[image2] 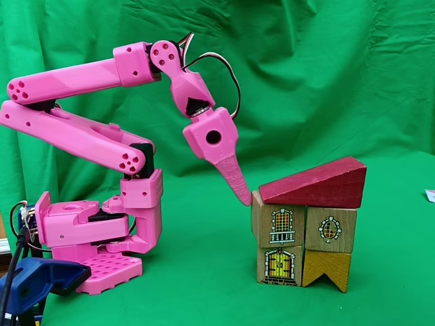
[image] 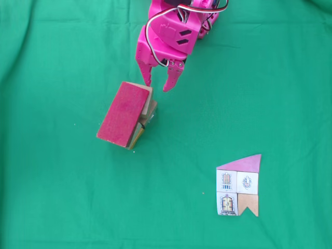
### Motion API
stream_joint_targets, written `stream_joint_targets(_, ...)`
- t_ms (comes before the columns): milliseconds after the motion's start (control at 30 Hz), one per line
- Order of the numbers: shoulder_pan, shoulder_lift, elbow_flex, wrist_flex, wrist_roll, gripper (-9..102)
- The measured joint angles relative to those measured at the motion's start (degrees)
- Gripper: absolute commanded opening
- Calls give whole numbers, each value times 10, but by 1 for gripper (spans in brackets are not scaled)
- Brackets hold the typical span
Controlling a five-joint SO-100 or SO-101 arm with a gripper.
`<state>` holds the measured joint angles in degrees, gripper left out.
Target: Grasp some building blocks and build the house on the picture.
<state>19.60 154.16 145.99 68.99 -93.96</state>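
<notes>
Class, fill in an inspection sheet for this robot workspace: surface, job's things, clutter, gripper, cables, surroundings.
Surface: green cloth, wrinkled.
Job's things: block house standing, three printed wooden blocks and a plain ochre one in two rows under a dark-red roof slab; paper house picture lying flat apart from it.
Clutter: nothing seen.
Gripper: pink gripper open, holding nothing, tips by the roof's edge; contact cannot be told.
Cables: wires looping at the wrist; more beside the arm's base.
Surroundings: green backdrop; blue clamp.

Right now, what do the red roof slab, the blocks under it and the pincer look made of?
Roof slab: seemingly wood, matte dark-red paint, worn edges. Blocks: mostly pale wood, visible grain, printed windows. Pincer: glossy pink plastic, probably 3D-printed.
</notes>
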Motion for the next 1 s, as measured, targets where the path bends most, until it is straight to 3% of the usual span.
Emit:
stream_joint_targets(733,0,-4,-22,-3,0,11)
stream_joint_targets(1000,0,-4,-24,-42,1,11)
